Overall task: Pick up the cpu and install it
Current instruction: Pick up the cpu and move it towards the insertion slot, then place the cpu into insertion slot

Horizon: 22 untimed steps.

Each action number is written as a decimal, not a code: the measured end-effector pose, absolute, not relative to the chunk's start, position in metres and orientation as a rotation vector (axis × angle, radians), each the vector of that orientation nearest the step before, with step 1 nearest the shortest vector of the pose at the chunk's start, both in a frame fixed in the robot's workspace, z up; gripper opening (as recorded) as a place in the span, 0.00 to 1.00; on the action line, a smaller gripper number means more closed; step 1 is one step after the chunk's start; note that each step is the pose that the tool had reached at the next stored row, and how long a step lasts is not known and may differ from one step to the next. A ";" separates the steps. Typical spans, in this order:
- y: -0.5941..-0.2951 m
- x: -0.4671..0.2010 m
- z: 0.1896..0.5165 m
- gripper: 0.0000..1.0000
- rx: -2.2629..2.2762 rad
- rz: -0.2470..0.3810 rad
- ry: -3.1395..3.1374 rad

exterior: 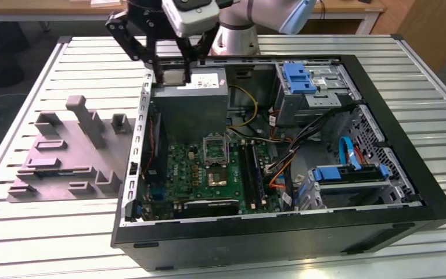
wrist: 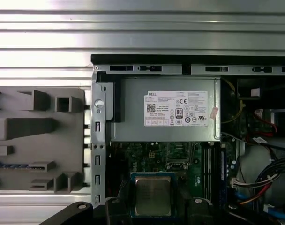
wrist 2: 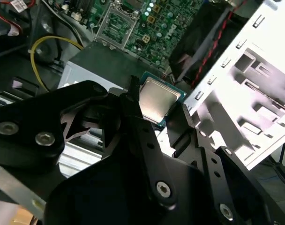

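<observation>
Two black fingers [wrist 2: 131, 101] of the gripper [exterior: 174, 80] are closed partway onto the cpu [exterior: 174, 75], pinching its opposite edges. Its pale silver face with the greenish rim shows between them in both wrist views. The chip hangs in the air above the grey power supply [exterior: 192, 102], at the far corner of the open computer case [exterior: 285, 238] on the exterior view's left. It is clear of the green motherboard [exterior: 200, 174] deeper inside. Just outside that case wall, the grey plastic fixture [exterior: 60, 157] lies on the slatted table [exterior: 53, 232].
</observation>
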<state>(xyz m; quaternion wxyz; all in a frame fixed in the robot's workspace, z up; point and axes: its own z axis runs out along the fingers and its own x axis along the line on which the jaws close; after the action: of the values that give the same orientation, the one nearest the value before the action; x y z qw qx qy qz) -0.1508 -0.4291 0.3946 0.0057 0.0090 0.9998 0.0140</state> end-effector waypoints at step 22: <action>-0.430 -0.082 0.391 0.47 0.028 0.044 3.130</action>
<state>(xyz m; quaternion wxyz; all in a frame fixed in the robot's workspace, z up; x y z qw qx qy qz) -0.0818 -0.4297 0.3910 0.0057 0.0090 0.9998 0.0140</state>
